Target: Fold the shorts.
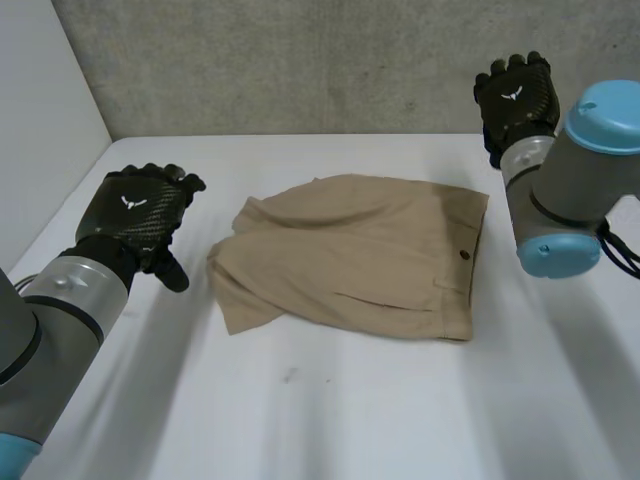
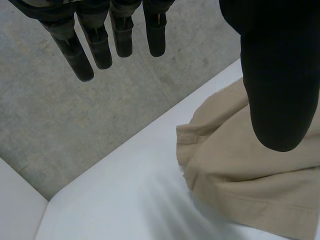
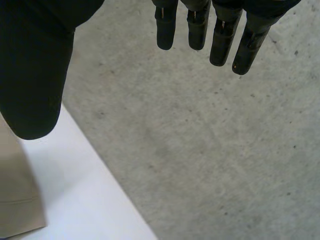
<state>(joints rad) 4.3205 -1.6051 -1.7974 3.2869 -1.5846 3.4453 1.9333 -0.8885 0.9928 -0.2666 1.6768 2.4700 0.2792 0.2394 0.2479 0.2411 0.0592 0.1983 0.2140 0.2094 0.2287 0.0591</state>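
Observation:
The tan shorts point(image 1: 365, 255) lie folded over in the middle of the white table point(image 1: 330, 410), waistband with a dark button toward my right arm, leg ends rumpled toward my left. My left hand point(image 1: 135, 215) hovers beside the leg ends, fingers point(image 2: 80, 50) straight, holding nothing; bare table lies under its thumb point(image 2: 282, 85). My right hand point(image 1: 515, 95) is raised near the back wall beyond the waistband corner point(image 3: 15, 200), fingers point(image 3: 200, 25) relaxed and empty.
A grey concrete wall point(image 1: 320, 60) runs along the table's far edge. A white side panel point(image 1: 40, 110) stands at the left. Bare tabletop stretches in front of the shorts.

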